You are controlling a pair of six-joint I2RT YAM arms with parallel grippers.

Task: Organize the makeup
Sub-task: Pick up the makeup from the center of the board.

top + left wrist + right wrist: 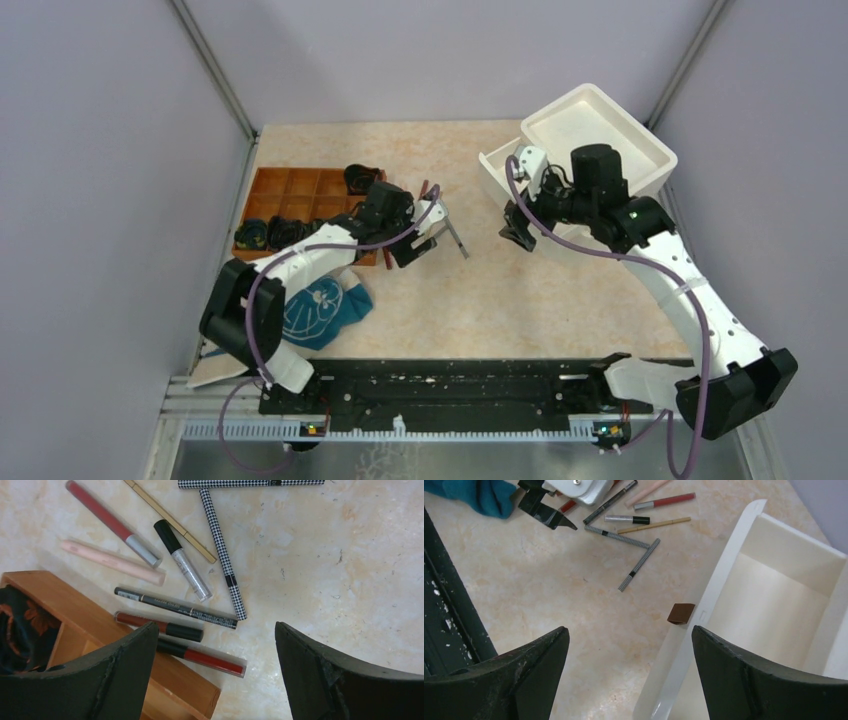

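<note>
**A:** From above, where do the arms stand?

**B:** The left gripper (418, 238) hangs at the right edge of the wooden organiser (290, 185). Its jaws are spread and hold nothing. The right gripper (520, 230) hangs just beside the near wall of the white bin (600, 130), equally spread and unloaded. A broad stretch of table (500, 300) lies open between them. A teal cloth (325, 305) sits by the left forearm.

**A:** And the left wrist camera?

**B:** Both fingers (100, 680) stand wide apart. The makeup lies loose on the table beyond them. A red tube (210, 661) runs right along the organiser's outer wall, though I cannot tell whether it touches. Just past it lie a brown-red tube (150, 624) and a dark grey pencil (175, 607). Farther out are a pale pink pencil (112, 562), a pink gloss tube (102, 515), a silver tube with a black cap (187, 567) and a slim gold pencil (170, 520). Two houndstooth pencils (222, 555) meet end to side. To their right the table runs open to the frame's edge.

**A:** The right wrist?

**B:** The fingers (764, 680) are wide apart with nothing between them. The bin's long rim runs up the right side of the gap. A small brown tab sticks out from the bin's outer wall. A dark rail (449, 605) borders the left side, and open table fills the space between. The pencils lie well beyond, near the left gripper and the cloth.
</note>
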